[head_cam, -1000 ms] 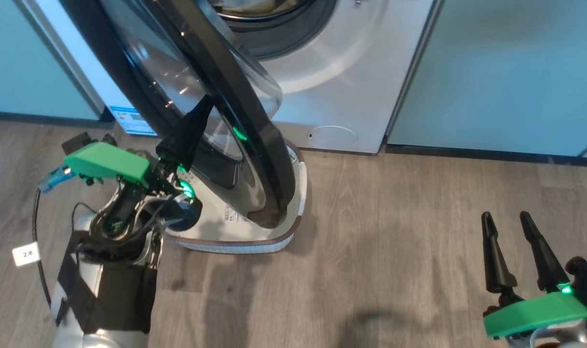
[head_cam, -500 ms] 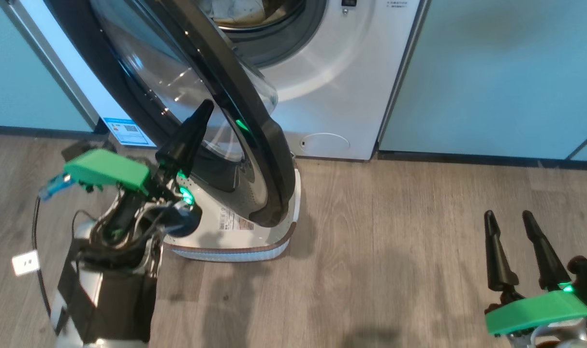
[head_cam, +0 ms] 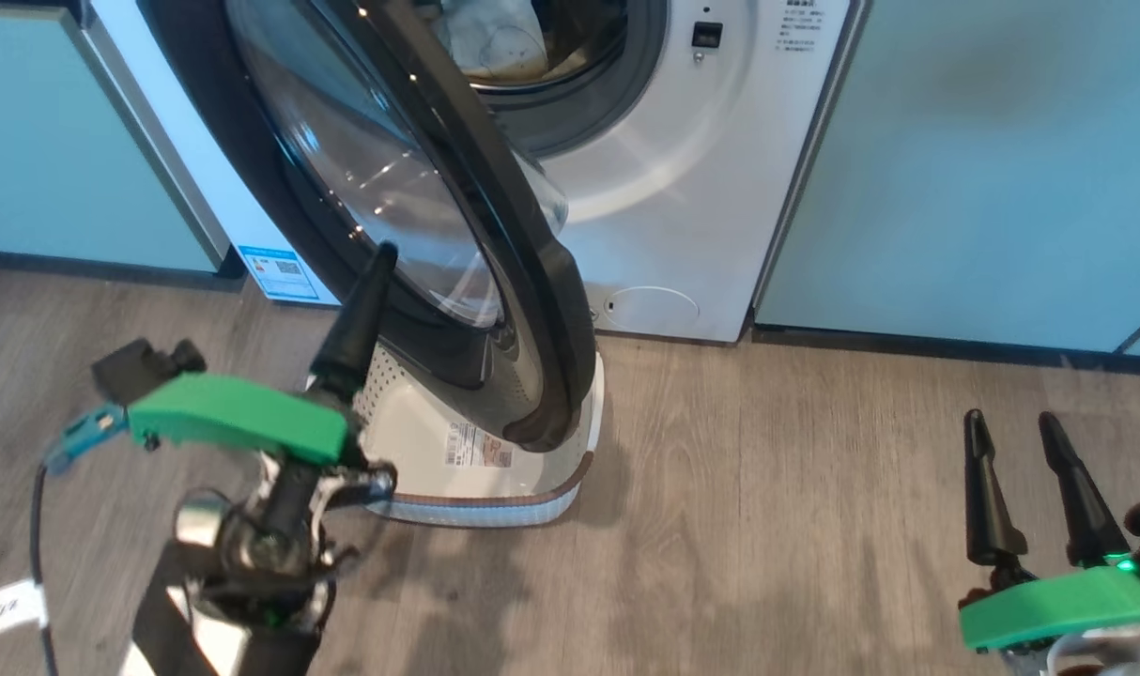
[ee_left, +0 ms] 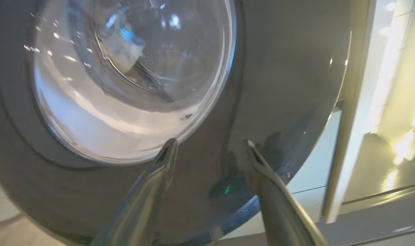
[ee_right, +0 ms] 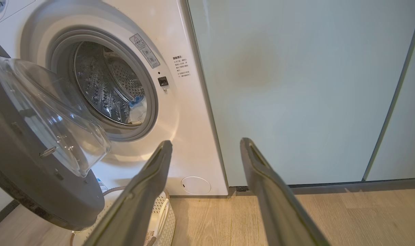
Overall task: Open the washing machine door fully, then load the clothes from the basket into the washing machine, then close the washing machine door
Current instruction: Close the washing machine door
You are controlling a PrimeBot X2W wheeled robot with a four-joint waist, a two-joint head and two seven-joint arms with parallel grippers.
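The large white front-loading washing machine [head_cam: 701,188] fills the upper middle of the head view, between pale green cabinet fronts [head_cam: 983,160]. Its round door with a glossy black ring and bulging clear glass [head_cam: 542,357] stands swung partly out. The door's lower edge hangs over the small cream-white perforated plastic basket [head_cam: 495,512] on the grey wood floor [head_cam: 767,526] at centre frame. Pale and blue clothes [ee_right: 138,107] lie inside the steel drum. At lower right the right claw [head_cam: 1010,421] hovers with its 2 dark fingers spread, holding nothing. In the left wrist view the left claw [ee_left: 209,147] is also spread and empty, with its tips close to the door's black ring; contact is unclear.
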